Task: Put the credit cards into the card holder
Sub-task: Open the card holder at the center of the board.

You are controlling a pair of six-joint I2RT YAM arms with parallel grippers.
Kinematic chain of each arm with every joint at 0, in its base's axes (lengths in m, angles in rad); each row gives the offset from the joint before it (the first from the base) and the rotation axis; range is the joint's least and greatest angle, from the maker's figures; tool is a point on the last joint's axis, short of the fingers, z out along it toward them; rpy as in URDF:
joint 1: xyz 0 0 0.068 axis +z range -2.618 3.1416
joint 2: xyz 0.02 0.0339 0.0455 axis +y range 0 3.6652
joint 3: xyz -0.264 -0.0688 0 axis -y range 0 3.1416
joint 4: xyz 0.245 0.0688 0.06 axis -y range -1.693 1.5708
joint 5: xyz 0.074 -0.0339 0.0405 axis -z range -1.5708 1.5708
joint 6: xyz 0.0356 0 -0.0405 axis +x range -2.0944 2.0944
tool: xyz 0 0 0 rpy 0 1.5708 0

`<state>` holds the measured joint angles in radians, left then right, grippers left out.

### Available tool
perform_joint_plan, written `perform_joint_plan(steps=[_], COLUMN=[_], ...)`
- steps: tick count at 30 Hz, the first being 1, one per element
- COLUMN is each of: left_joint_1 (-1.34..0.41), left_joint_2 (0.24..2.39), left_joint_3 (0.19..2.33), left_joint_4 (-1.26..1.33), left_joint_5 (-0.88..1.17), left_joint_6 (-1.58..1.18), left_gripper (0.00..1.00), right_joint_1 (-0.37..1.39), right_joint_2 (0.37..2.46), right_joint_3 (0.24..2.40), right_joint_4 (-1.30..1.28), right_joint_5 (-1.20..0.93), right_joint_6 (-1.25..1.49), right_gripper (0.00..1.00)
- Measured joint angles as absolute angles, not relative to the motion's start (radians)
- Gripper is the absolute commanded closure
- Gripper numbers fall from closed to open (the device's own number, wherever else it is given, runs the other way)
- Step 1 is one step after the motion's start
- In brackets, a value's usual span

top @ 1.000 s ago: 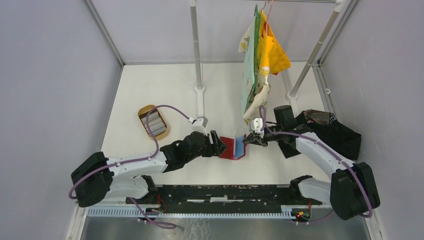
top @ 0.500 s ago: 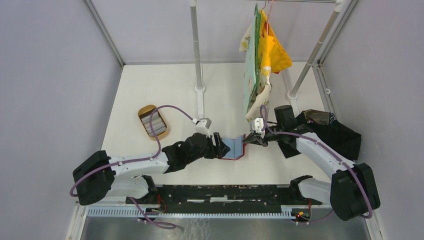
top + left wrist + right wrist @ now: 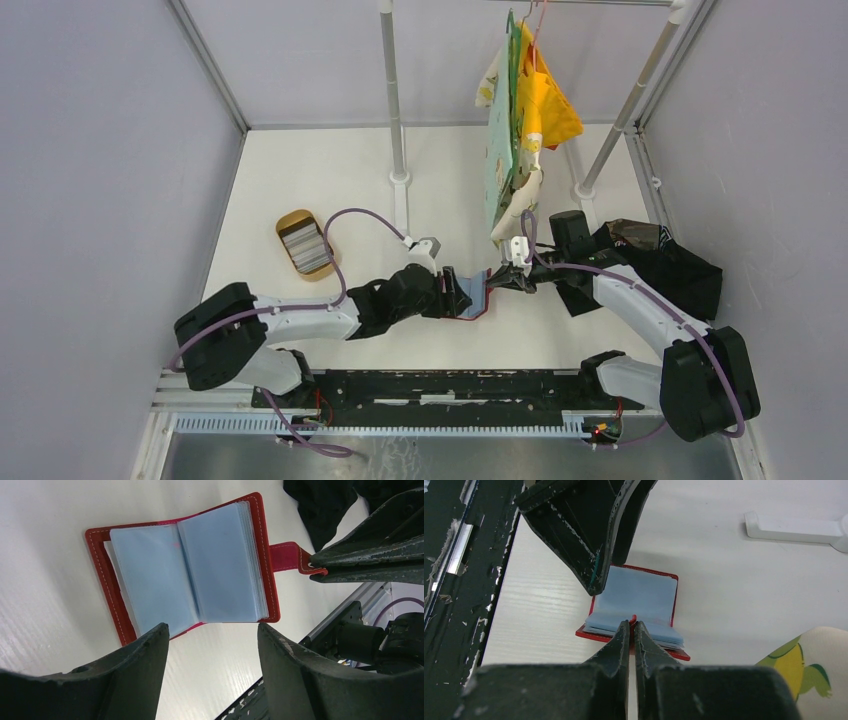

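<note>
Since a second ago the left arm has swung further in, and the card holder (image 3: 185, 565), then half-folded on edge, now lies open, its right half still held up by the tab, with its grey-blue sleeves up. The left tool (image 3: 212, 630) hangs over the holder's left side, fingers apart and gripping nothing. The right tool (image 3: 631, 625) is pinched together on the holder's snap tab (image 3: 287, 557). The holder rests on the bench (image 3: 300, 170) between the two arms. Well off to the left, the credit cards (image 3: 306, 247) sit stacked in a tan oval tray (image 3: 290, 217).

White arms (image 3: 300, 320) with black joints (image 3: 400, 296), purple cables (image 3: 345, 214)
</note>
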<state>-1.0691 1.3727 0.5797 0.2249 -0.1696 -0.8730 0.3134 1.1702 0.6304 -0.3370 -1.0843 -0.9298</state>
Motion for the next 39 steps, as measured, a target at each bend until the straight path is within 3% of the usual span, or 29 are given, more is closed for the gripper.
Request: perform_joint_plan(steps=[23, 33, 39], left_joint_1=[-1.069, -1.069, -1.074], left_joint_2=[1.550, 1.582, 1.597], left_joint_3=[0.699, 0.716, 0.727], left_joint_4=[0.248, 0.233, 0.233], left_joint_5=[-0.147, -0.149, -0.151], left_joint_6=[-0.869, -0.868, -0.868], left_gripper=[0.26, 0.39, 0.39], right_joint_1=[0.313, 0.313, 0.313], right_joint_2=[1.170, 1.170, 1.170], right_joint_3=[0.630, 0.630, 0.630], right_joint_4=[-0.354, -0.358, -0.361], right_joint_5=[-1.092, -1.098, -1.098], right_joint_6=[-0.947, -0.948, -0.949], right_gripper=[1.00, 1.00, 1.00])
